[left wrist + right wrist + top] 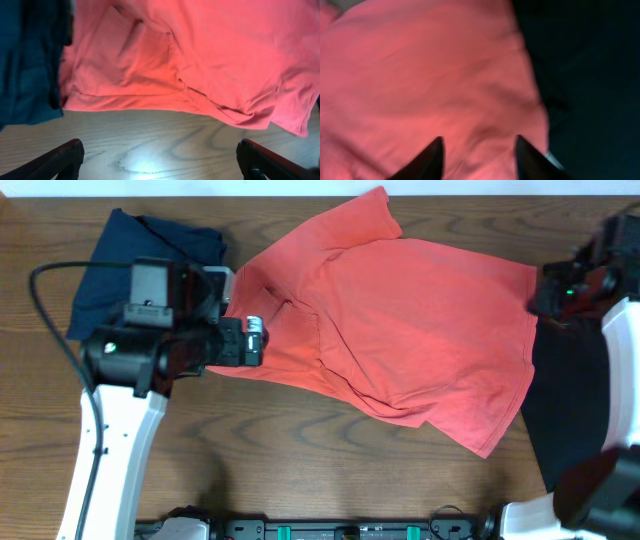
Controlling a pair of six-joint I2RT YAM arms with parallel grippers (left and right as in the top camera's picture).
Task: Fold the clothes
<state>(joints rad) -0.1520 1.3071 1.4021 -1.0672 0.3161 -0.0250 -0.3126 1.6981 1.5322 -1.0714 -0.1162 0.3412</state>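
Wood-grain table point(300, 470): crumpled coral-red cotton T-shirt point(400, 320) spreads along the far edge, navy garment point(150, 250) at the far-left corner. Left jaws gape wide, empty; right jaws part-open over the shirt, visibly gripping nothing.

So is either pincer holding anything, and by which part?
Left pincer: open over the table, holding nothing. Right pincer: jaws apart over the red T-shirt; grip not evident.

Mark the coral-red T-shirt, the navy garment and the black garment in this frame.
coral-red T-shirt point(430, 310), overhead view, middle of its body.
navy garment point(112, 258), overhead view, its uncovered left part.
black garment point(565, 415), overhead view, exposed area right of the shirt's hem.
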